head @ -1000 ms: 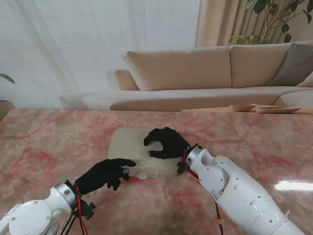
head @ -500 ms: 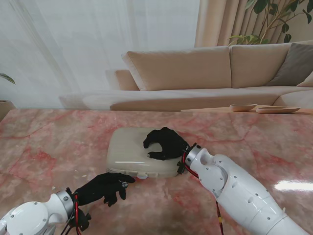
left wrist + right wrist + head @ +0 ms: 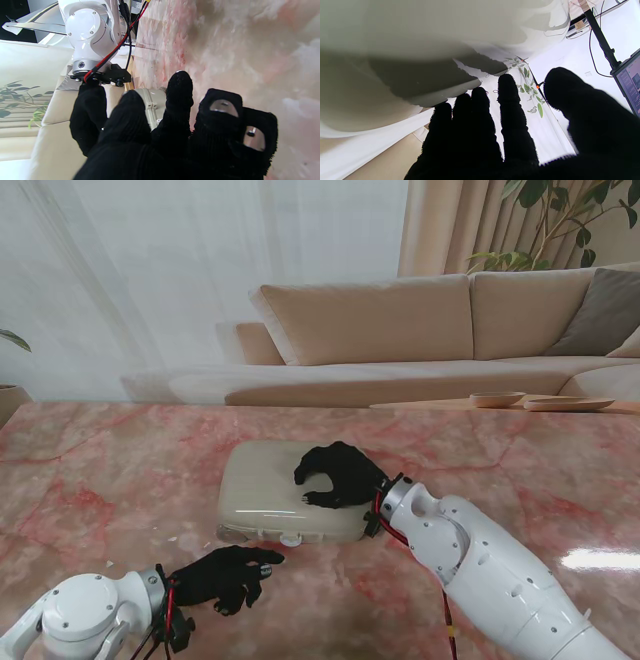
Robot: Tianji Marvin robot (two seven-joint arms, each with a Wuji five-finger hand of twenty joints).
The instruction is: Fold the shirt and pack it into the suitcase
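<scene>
R hand [image 3: 340, 473] curled atop closed suitcase [image 3: 262, 485]; L hand [image 3: 226, 575] open, empty, just nearer me

Stand cam sits above my shoulders, looks down and fwd over the table [image 3: 90, 470] to the sofa [image 3: 400, 320] at top of frame; arms enter at bottom corners. Left wrist cam looks along my left hand [image 3: 175, 140] fingers, close up, at the suitcase [image 3: 152, 105] and my right arm. Right wrist cam is v. close over the suitcase lid [image 3: 395, 50]. All 3 share the suitcase.
</scene>
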